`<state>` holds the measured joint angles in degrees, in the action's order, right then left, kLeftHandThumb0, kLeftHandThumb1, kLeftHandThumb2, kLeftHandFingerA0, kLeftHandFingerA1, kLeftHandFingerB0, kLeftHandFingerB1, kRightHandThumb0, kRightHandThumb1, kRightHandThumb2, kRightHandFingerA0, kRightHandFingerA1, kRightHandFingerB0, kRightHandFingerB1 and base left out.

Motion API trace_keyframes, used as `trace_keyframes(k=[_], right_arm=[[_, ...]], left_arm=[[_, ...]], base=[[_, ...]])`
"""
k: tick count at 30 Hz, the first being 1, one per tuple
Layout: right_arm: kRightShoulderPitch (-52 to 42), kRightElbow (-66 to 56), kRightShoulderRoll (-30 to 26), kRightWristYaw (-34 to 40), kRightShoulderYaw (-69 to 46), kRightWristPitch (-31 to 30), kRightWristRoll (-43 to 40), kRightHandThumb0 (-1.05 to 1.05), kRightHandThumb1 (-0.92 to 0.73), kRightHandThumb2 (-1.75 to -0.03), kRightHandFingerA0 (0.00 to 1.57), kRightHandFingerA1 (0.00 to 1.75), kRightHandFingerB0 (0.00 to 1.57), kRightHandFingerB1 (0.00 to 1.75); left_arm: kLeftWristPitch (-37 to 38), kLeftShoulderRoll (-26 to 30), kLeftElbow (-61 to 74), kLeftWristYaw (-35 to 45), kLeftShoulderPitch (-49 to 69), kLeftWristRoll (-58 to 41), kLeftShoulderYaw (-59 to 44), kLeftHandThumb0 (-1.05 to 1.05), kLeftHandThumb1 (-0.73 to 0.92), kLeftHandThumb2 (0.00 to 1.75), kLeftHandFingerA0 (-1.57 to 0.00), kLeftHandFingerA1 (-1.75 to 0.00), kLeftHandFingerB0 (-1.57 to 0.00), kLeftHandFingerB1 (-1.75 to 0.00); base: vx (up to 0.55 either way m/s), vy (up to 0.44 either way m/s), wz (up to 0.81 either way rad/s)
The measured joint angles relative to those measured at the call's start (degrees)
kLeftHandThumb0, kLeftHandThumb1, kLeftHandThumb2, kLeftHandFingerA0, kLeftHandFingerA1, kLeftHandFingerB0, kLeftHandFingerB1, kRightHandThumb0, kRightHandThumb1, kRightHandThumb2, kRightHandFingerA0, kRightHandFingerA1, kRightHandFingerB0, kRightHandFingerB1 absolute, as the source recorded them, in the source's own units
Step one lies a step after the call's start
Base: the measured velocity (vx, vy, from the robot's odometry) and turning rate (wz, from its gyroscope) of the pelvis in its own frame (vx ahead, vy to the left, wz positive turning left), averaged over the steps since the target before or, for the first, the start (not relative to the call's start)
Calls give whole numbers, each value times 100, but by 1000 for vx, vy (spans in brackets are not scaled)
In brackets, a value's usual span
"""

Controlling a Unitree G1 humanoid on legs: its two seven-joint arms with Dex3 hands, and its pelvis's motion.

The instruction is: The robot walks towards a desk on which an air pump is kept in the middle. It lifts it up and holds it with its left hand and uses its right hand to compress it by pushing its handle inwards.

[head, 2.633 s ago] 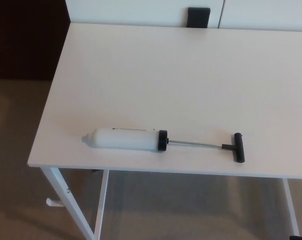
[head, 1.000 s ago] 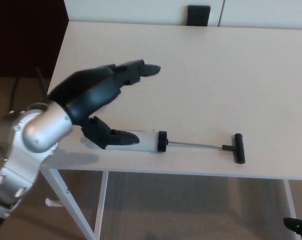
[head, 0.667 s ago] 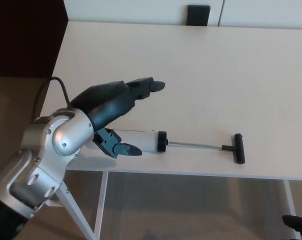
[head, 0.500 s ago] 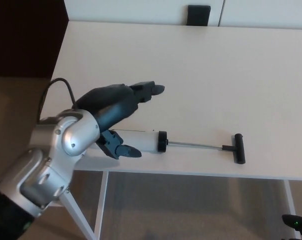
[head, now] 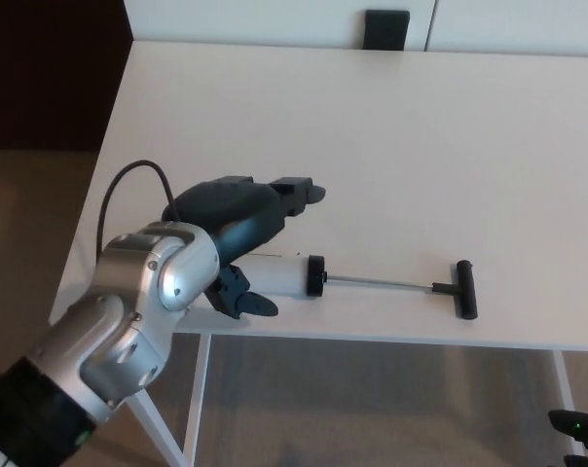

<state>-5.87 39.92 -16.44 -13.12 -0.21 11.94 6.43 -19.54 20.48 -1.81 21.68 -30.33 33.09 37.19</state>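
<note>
The air pump (head: 292, 275) lies flat on the white surface (head: 391, 146), near its front edge in the lower middle of the frame. Its white barrel runs left to right and ends in a black collar (head: 316, 276). From the collar a thin metal rod (head: 377, 282) reaches toward the right and ends in a black T-handle (head: 464, 288), which lies crosswise to the rod and rests on the surface, well apart from the barrel.

The left robot hand (head: 243, 233) comes in from the lower left of the frame on a silver forearm (head: 128, 331) with a black cable (head: 128, 190) looping above it. The robot hand is spread open over the left end of the barrel and has hold of nothing. Its two thick fingers (head: 296, 193) reach toward the middle of the frame, above the far side of the barrel, and its thumb (head: 247, 303) points along the near side, just by the front edge of the surface. The barrel's left end is hidden behind the palm, so whether the palm touches it cannot be told.

At the lower right corner of the frame a small dark part with a green light (head: 578, 425) shows below the surface edge; what it belongs to cannot be told. A black object (head: 386, 32) stands at the far edge of the surface, top centre. Beige floor (head: 31, 233) fills the left side.
</note>
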Motion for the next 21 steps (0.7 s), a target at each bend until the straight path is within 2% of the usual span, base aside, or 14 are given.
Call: trace_keyframes(k=[5, 6, 9, 10, 11, 21], right_arm=[[-1, -96, -1, -19, -1, -72, -1, -36, -51, -107, 1, 49, 1, 48], [-1, -134, -1, -23, -3, -92, -2, -68, -80, -63, 20, 34, 15, 29], [-2, -241, -2, -36, -3, -153, -2, -67, -80, -63, 20, 34, 15, 29], [-2, -241, -2, -36, -3, -153, -2, -67, -80, -63, 20, 34, 15, 29], [-2, -255, -2, -37, -3, -171, -2, -36, -52, -107, 0, 48, 0, 48], [0, -317, -3, -40, -2, -289, 0, -36, -52, -107, 0, 48, 0, 48]], left_arm=[[2, -63, -160, 0, 0, 157, 40, -27, 32, 86, -1, -50, 0, -47], [3, -74, -195, 0, 0, 185, 41, -28, 32, 86, -1, -50, 0, -47], [9, -106, -307, 0, 0, 237, 42, -28, 33, 87, -1, -50, 0, -47], [9, -106, -307, 0, 0, 237, 42, -28, 33, 87, -1, -50, 0, -47], [11, -119, -335, 0, 1, 254, 41, -28, 34, 87, -1, -50, 0, -48], [68, -220, -488, 1, 47, 375, 46, -29, 32, 87, -1, -49, 0, -47]], base=[[0, 0, 0], [0, 0, 0], [0, 0, 0], [0, 0, 0], [0, 0, 0], [0, 0, 0]])
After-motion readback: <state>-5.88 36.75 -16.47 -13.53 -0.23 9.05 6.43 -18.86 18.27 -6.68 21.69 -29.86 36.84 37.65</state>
